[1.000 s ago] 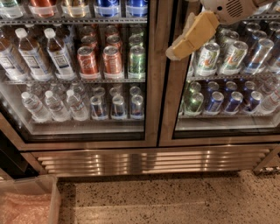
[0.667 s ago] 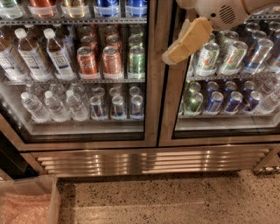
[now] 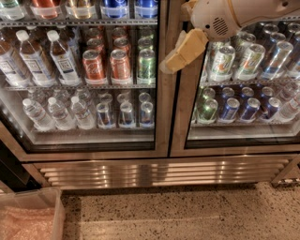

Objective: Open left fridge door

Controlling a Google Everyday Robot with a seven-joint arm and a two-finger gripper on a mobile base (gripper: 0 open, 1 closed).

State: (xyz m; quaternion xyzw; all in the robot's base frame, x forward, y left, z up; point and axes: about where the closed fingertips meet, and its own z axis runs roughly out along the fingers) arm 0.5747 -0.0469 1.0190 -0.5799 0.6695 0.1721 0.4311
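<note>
The left fridge door [image 3: 162, 123] is a glass pane in a brushed-steel frame and it stands closed. Behind it are water bottles [image 3: 51, 56], red cans [image 3: 95, 64] and a lower shelf of small bottles and cans. My gripper [image 3: 169, 63] hangs from the white arm [image 3: 234, 14] that comes in from the top right. Its tan tip lies over the right upright of the left door's frame, by the seam between the two doors. I cannot tell whether it touches the frame.
The matching right door [image 3: 180, 126] is closed and shows green-white and blue cans. A steel grille [image 3: 159, 171] runs below both doors. A speckled floor [image 3: 187, 215] lies in front. A bin with clear plastic [image 3: 28, 218] stands at the lower left.
My gripper has moved left and slightly down, from in front of the right door to the seam at the left door's frame. The doors have not moved.
</note>
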